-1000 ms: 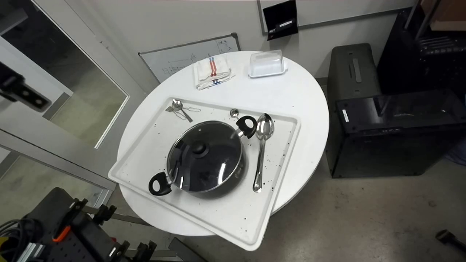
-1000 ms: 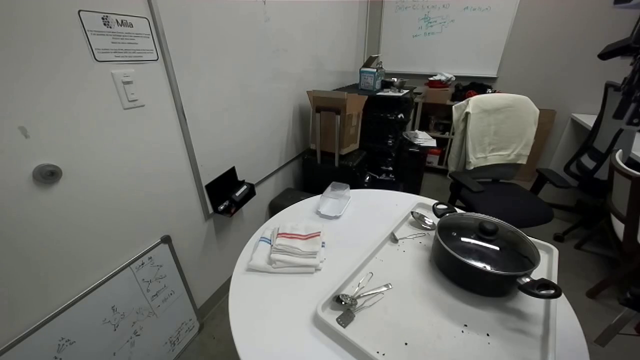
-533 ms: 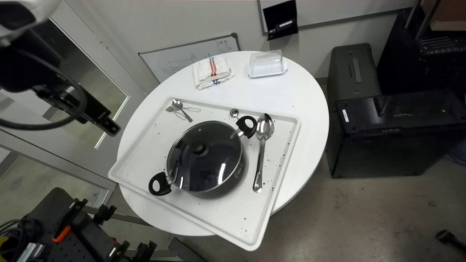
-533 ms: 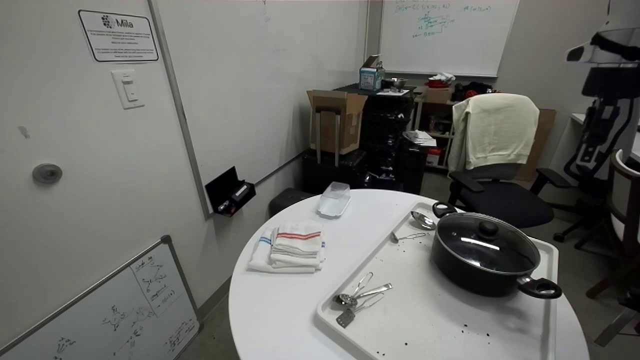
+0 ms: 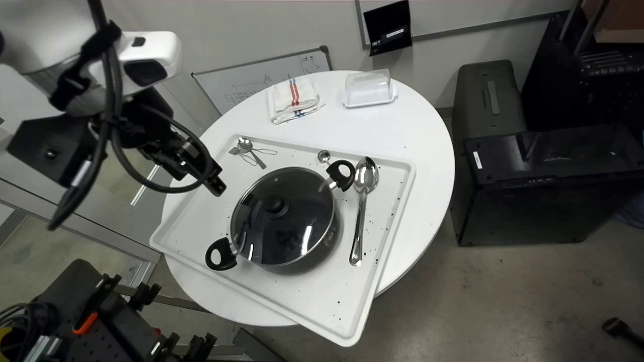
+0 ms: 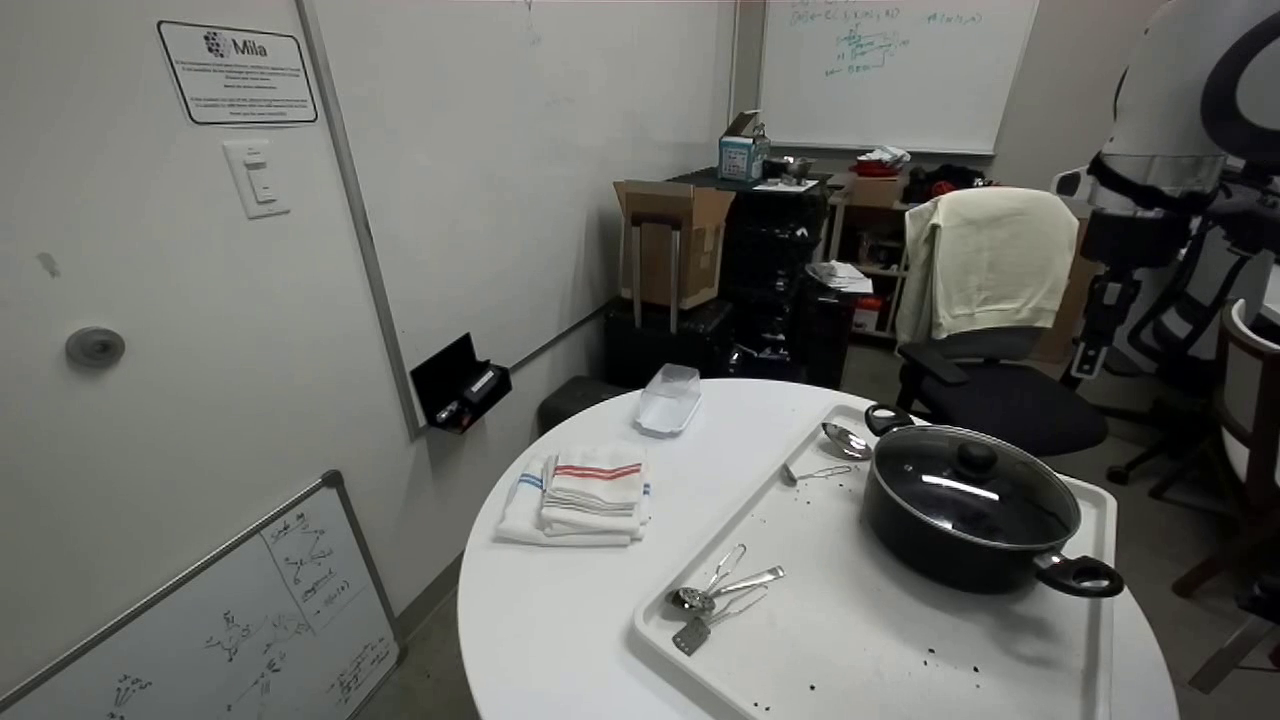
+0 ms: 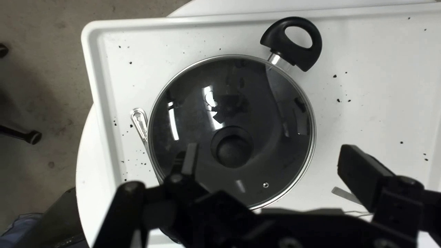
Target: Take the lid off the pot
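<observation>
Two fingers (image 7: 363,179) on the gripper (image 7: 270,155) stood wide apart, up in the air and clear of the lid (image 5: 288,221). Wrist view: lid's dark knob (image 7: 233,151) showed between the fingertips, nearer the picture-left finger; that finger partly overlapped the glass, the picture-right one showed past the lid's rim, over the tray (image 7: 379,103). In an exterior view, fingertips showed just inside the left edge of the tabletop (image 5: 412,141), with lid lower and to the right, nearer the left and bottom edges than the right and top. Lid sat flat on the pot (image 6: 945,550) in both exterior views, fully covering it. Big spoon (image 5: 361,208) lay between pot and right edge; folded towels (image 5: 294,95) and clear-topped dish (image 5: 370,90) sat by the top edge.
</observation>
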